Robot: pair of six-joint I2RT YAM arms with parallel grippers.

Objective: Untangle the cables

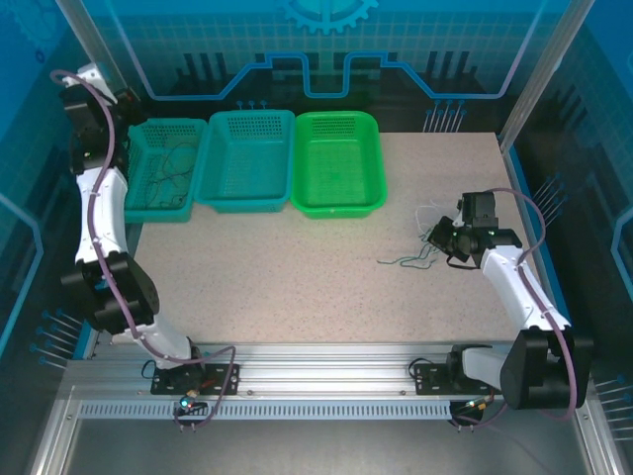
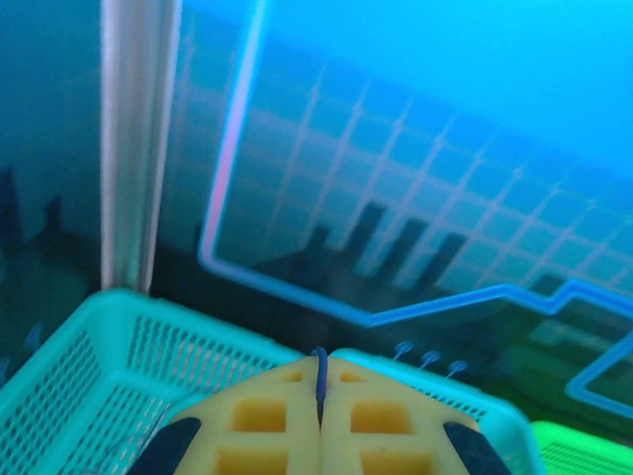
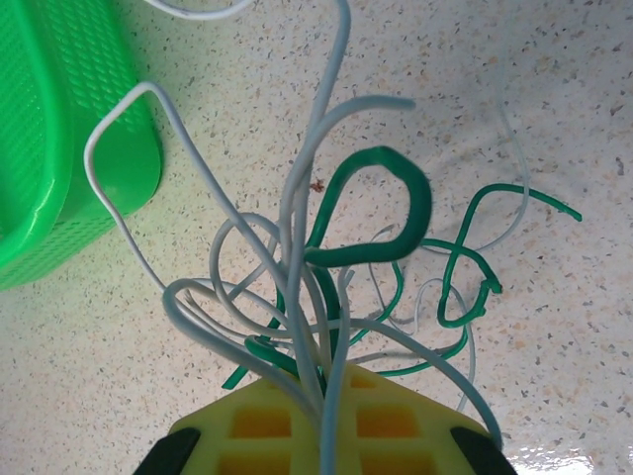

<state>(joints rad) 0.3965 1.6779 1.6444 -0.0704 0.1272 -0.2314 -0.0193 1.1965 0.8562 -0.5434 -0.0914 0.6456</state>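
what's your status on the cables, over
Left gripper shut on one dark cable, by the teal basket. Right gripper shut on the pale and green tangle, ends trailing on the table. Green basket close beside it.

Bright, even blue-tinted light; soft shadows; left wrist view blurred.

Two teal baskets (image 1: 247, 201), one green basket (image 1: 338, 206), two arms (image 1: 104, 218), cables (image 3: 420, 203) too tangled to count.
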